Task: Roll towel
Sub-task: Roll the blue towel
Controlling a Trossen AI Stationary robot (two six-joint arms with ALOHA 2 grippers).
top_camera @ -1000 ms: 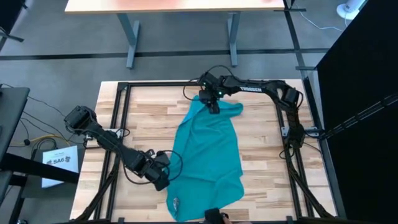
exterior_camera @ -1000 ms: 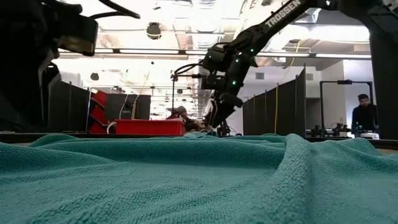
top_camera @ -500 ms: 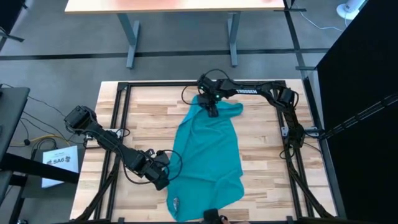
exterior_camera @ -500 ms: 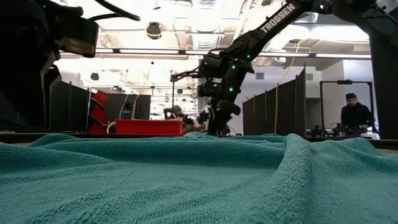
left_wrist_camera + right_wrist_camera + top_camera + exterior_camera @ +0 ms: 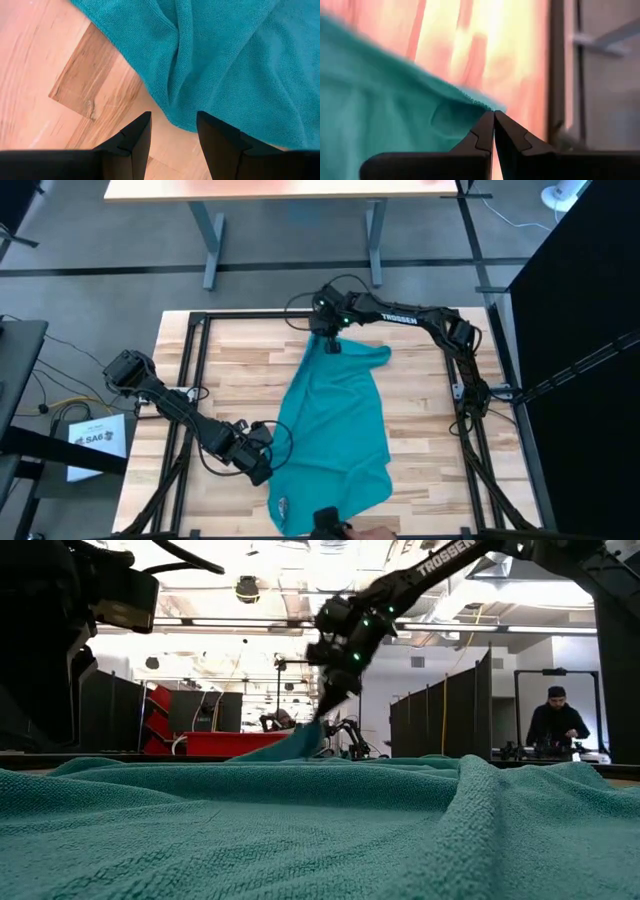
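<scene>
The teal towel [image 5: 335, 430] lies spread along the middle of the wooden table, its long side running from the far edge to the near edge. My right gripper [image 5: 330, 343] is at the towel's far left corner, shut on it. That corner [image 5: 292, 744] rises off the table in the low view. My left gripper [image 5: 264, 468] hovers open at the towel's left edge near the near end. In the left wrist view its right fingertip reaches over the cloth's edge [image 5: 172, 117] without touching it. My right gripper pinches the towel's far left corner [image 5: 481, 105] between its two shut fingertips. It comes from above, slanting down. The corner is lifted off the table into a small peak below the fingers; the rest of the towel lies flat. One layer or several, I cannot tell.
A black metal frame [image 5: 190, 380] runs around the tabletop. Bare wood [image 5: 430, 430] lies to the right and left of the towel. A dark object [image 5: 330, 523] sits at the near edge. Beyond the table stand red boxes [image 5: 240, 744] and a person [image 5: 552, 725].
My right gripper has shut on the towel's far left corner, then risen and shifted a little toward the far left. The corner has come up off the table with it, while the rest of the towel has stayed flat.
</scene>
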